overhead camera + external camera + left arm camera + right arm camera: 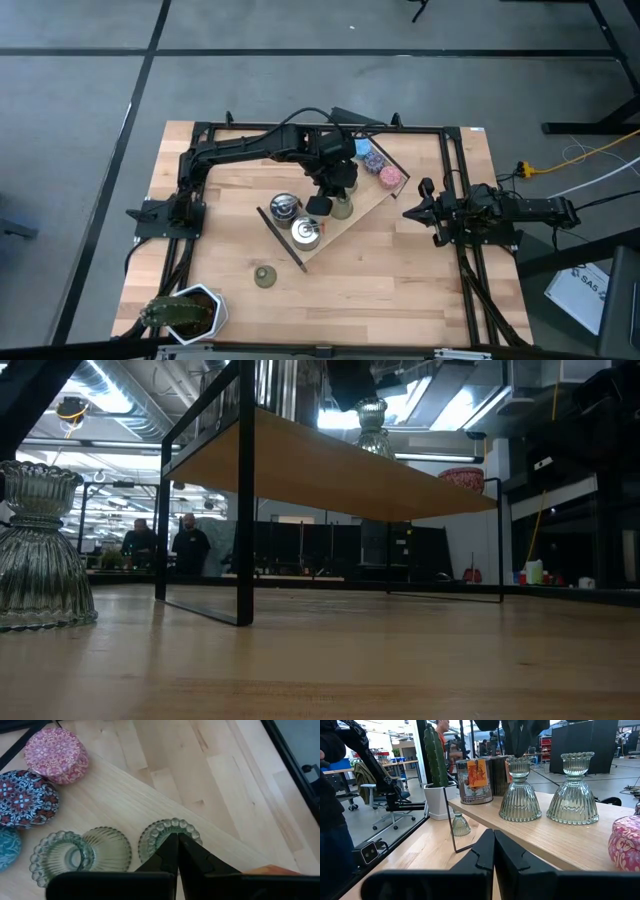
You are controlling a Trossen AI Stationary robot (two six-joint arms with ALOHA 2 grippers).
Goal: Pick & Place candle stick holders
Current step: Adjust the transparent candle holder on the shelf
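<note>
Two ribbed green-glass candle stick holders stand by their wide bases on a raised wooden shelf (555, 837). One holder (520, 787) (170, 832) is under my left gripper (177, 836) (320, 203), which is shut and slants down onto its beaded top. The other holder (573, 790) (343, 207) stands free beside it. A third holder (264, 276) (35, 550) stands on the table near the front. My right gripper (408, 212) (494, 832) waits shut and level at the table's right side. My left gripper comes from above, slanting toward the table's near edge. Its shut fingertips (170, 845) stand inside the ring of the holder's beaded top rim (187, 826). Whether they touch the glass, I cannot tell. The holder stands upright with its base on the shelf.
Two round silver tins (285, 206) (305, 232) share the shelf's near-left end, and patterned pucks (56, 747) (22, 797) its far-right end. A potted cactus (185, 312) stands at the front left. Black frame rails (460, 180) edge the table. People show in the room beyond.
</note>
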